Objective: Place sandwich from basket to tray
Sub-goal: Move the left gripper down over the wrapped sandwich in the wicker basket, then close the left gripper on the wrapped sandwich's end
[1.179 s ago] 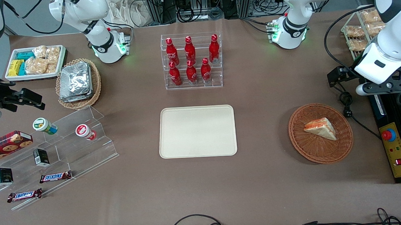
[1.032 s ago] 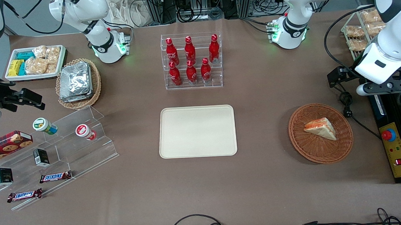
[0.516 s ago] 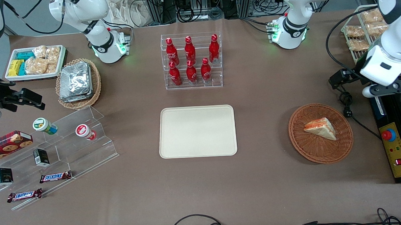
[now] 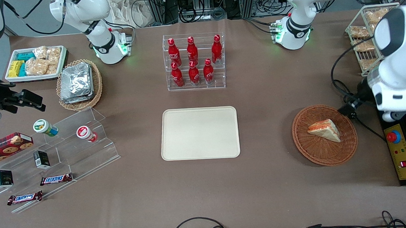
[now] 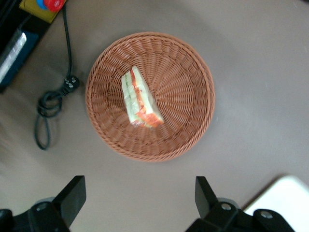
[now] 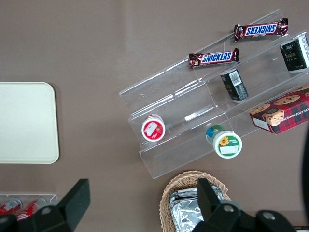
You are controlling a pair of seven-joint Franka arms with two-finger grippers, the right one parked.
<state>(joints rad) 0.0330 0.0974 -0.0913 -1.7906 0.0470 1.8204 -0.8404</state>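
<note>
While the spread pincer hovers above, the sandwich points away from the tray.

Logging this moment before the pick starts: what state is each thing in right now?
sandwich: lying in the basket, not gripped.
basket: on the table, holding only the sandwich.
tray: bare, nothing on it.
gripper: open, above the basket, apart from the sandwich.
</note>
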